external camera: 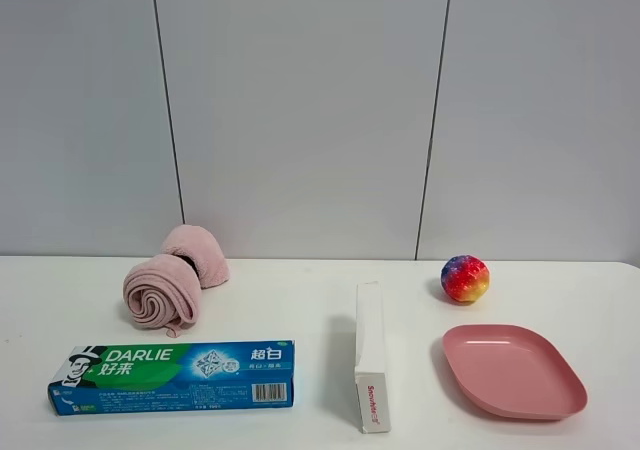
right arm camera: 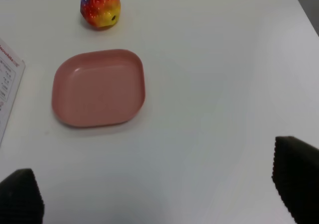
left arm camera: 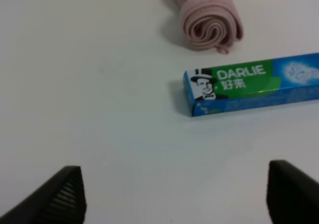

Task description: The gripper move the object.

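Note:
The long blue-and-green DARLIE toothpaste carton point(external camera: 172, 377) lies flat on the white table at the front left. It also shows in the left wrist view point(left arm camera: 251, 83), with one end cut off by the frame. My left gripper point(left arm camera: 174, 199) is open and empty, its dark fingertips point(left arm camera: 65, 194) wide apart, some way short of the carton. My right gripper point(right arm camera: 159, 194) is open and empty, over bare table near the pink plate point(right arm camera: 98, 87). Neither gripper shows in the exterior high view.
A rolled pink towel point(external camera: 172, 278) lies behind the carton. A narrow white box with red text point(external camera: 371, 368) lies in the middle. The pink plate point(external camera: 513, 370) sits at the front right, a multicoloured ball point(external camera: 465, 278) behind it.

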You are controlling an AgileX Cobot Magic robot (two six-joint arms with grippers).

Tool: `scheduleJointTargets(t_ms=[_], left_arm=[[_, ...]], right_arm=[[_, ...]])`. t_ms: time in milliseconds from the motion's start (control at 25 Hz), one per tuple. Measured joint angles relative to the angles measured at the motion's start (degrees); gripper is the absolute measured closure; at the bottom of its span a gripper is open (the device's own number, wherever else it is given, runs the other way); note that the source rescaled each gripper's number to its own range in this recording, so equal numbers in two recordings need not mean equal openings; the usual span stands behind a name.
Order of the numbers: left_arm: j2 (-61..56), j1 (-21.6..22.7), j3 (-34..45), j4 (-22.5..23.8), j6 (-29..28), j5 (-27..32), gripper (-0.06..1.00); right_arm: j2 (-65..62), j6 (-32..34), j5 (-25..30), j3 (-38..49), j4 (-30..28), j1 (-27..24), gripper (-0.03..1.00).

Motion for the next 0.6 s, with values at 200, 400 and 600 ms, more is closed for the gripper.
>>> scheduleJointTargets(t_ms=[200,400,600], left_arm=[[0.0,0.4,0.1,0.8,-0.7,-0.6,0.29],[0.0,0.4,0.1,0.9,-0.7,-0.6,0.29],[0.0,0.4,0.1,0.9,-0.7,-0.6,0.29]], right_arm=[[0.0,0.0,0.0,0.0,0.0,0.0,-0.03],[0.0,0.0,0.0,0.0,0.0,0.0,-0.03],[0.0,0.0,0.0,0.0,0.0,0.0,-0.03]])
